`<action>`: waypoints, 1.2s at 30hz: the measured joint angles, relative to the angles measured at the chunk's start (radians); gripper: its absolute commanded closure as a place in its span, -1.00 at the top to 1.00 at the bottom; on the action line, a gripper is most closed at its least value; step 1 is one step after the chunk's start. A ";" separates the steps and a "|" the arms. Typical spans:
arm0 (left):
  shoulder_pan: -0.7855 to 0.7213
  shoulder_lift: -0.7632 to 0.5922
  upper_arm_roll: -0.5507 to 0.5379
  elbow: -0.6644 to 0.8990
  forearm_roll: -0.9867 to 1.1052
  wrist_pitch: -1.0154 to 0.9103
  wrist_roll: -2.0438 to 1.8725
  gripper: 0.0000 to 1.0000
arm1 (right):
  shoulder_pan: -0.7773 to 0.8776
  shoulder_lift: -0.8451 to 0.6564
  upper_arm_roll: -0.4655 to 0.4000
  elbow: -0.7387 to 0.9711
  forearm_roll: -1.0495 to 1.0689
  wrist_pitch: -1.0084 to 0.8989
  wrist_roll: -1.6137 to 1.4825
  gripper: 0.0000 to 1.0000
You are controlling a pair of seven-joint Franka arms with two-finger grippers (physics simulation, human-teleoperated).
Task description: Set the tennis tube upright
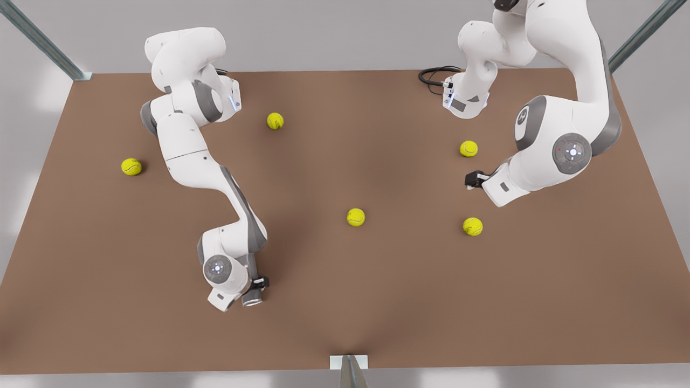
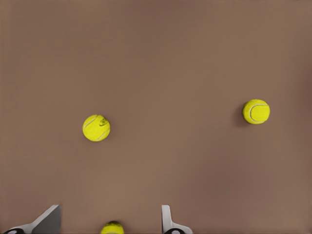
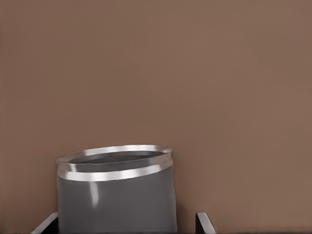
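Starting at the right hand [image 3: 124, 222]: the tennis tube [image 3: 117, 200] sits right in its grip zone, dark grey body close up, silvery rim at the end pointing away from the wrist. We cannot tell whether the hand is clenched on the tube or only set around it. Beyond the rim there is bare brown desk [image 3: 195, 73].

In the front view, that right hand [image 1: 259, 285] is low at the end of a long reach towards the near edge of the desk [image 1: 345, 323]. The tennis tube [image 1: 252, 297] is tucked against it, showing as a short grey stub with the bright rim towards us. We judge it is not yet upright. Taking it across the body makes sense: a turn of the wrist would then swing the whole cylinder up.

Over to the left hand [image 2: 109, 219]: it is released, with its fingers [image 2: 168, 222] spread wide. A tennis ball [image 2: 112, 227] peeks in between them without touching either, and farther out lie a second ball [image 2: 96, 127] and a third ball [image 2: 256, 111].

In the front view the left hand [image 1: 474, 179] hangs above the desk, well apart from the tube, and this arm simply waits. Parked there it stays out of the tube's way, and the loose balls near it are none of our business for this task.

The risk we see is that a smooth, metallic-looking cylinder could slip or roll if it is not gripped firmly.
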 measured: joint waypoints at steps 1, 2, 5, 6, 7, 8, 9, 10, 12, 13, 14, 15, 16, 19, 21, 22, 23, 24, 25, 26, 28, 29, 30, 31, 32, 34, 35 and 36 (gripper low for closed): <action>0.000 0.001 0.000 0.000 0.000 -0.001 -0.002 1.00 | 0.003 -0.004 0.000 -0.007 0.009 0.002 0.008 0.78; 0.000 0.001 -0.001 -0.001 0.001 -0.003 -0.004 1.00 | 0.005 -0.005 0.000 -0.011 0.016 0.003 0.013 0.35; -0.001 0.001 -0.001 -0.001 0.001 -0.006 -0.009 1.00 | 0.007 -0.008 0.000 -0.022 0.035 0.008 0.021 0.11; -0.001 0.001 -0.001 -0.001 0.002 -0.007 -0.010 1.00 | 0.008 -0.008 0.000 -0.024 0.038 0.010 0.023 0.11; -0.001 0.001 -0.001 -0.002 0.002 -0.008 -0.011 1.00 | 0.008 -0.013 0.001 -0.023 0.042 0.010 0.024 0.11; -0.001 0.000 -0.001 -0.002 0.002 -0.010 -0.013 1.00 | 0.008 -0.021 0.009 -0.018 0.045 0.010 0.024 0.11; -0.001 -0.001 -0.001 -0.002 0.002 -0.012 -0.014 1.00 | 0.008 -0.028 0.019 -0.006 0.046 0.010 0.022 0.11; -0.001 -0.003 -0.001 -0.002 0.002 -0.015 -0.015 1.00 | 0.021 -0.030 0.023 0.015 0.047 0.010 0.016 0.11; -0.001 -0.011 -0.003 -0.002 0.002 -0.022 -0.019 1.00 | 0.049 -0.031 0.027 0.045 0.047 0.014 -0.006 0.12; -0.002 -0.013 -0.003 -0.002 0.002 -0.025 -0.021 1.00 | 0.072 -0.030 0.025 0.053 0.045 0.015 -0.026 0.12; -0.003 -0.014 -0.003 -0.001 0.002 -0.027 -0.023 1.00 | 0.105 -0.026 0.022 0.063 0.040 0.016 -0.048 0.12; -0.003 -0.015 -0.004 -0.001 0.002 -0.029 -0.025 1.00 | 0.146 -0.023 0.020 0.075 0.022 0.017 -0.071 0.12; -0.003 -0.015 -0.005 -0.001 0.001 -0.029 -0.027 1.00 | 0.195 -0.020 0.018 0.087 -0.001 0.019 -0.092 0.12; -0.004 -0.014 -0.006 -0.001 -0.003 -0.027 -0.034 1.00 | 0.269 -0.019 0.027 0.110 -0.049 0.050 -0.175 0.12; -0.006 -0.010 -0.008 -0.001 -0.006 -0.024 -0.039 1.00 | 0.312 -0.018 0.026 0.115 -0.065 0.071 -0.244 0.12; -0.009 -0.010 -0.008 -0.001 -0.007 -0.022 -0.042 1.00 | 0.331 -0.017 0.026 0.116 -0.071 0.082 -0.280 0.13; -0.012 -0.009 -0.009 -0.001 -0.008 -0.021 -0.045 1.00 | 0.342 -0.017 0.027 0.116 -0.075 0.097 -0.319 0.13; -0.012 -0.006 -0.009 -0.001 -0.009 -0.018 -0.047 1.00 | 0.347 -0.017 0.028 0.116 -0.077 0.111 -0.360 0.13; -0.012 -0.004 -0.009 -0.001 -0.010 -0.016 -0.050 1.00 | 0.347 -0.018 0.042 0.117 -0.077 0.122 -0.404 0.14; -0.012 -0.003 -0.009 -0.001 -0.012 -0.013 -0.052 1.00 | 0.345 -0.020 0.060 0.117 -0.077 0.131 -0.452 0.14; -0.011 0.001 -0.009 -0.002 -0.026 -0.006 -0.058 1.00 | 0.321 -0.020 0.097 0.117 -0.067 0.141 -0.566 0.14; -0.011 0.002 -0.009 -0.003 -0.032 -0.003 -0.061 1.00 | 0.305 -0.022 0.110 0.117 -0.052 0.141 -0.629 0.14; -0.011 0.003 -0.009 -0.003 -0.036 0.000 -0.064 1.00 | 0.297 -0.022 0.125 0.117 -0.037 0.141 -0.693 0.14; -0.011 0.003 -0.009 -0.005 -0.039 0.003 -0.067 1.00 | 0.293 -0.021 0.134 0.121 -0.026 0.141 -0.759 0.14; -0.011 0.008 -0.009 -0.007 -0.042 0.008 -0.070 1.00 | 0.291 -0.020 0.144 0.124 -0.017 0.141 -0.826 0.14; -0.011 0.016 -0.009 -0.009 -0.045 0.018 -0.075 1.00 | 0.300 -0.018 0.162 0.128 -0.005 0.139 -0.955 0.14; -0.011 0.022 -0.009 -0.010 -0.046 0.022 -0.078 1.00 | 0.312 -0.017 0.167 0.129 -0.002 0.134 -1.015 0.14; -0.011 0.027 -0.009 -0.010 -0.047 0.027 -0.080 1.00 | 0.322 -0.010 0.184 0.130 0.001 0.132 -1.071 0.14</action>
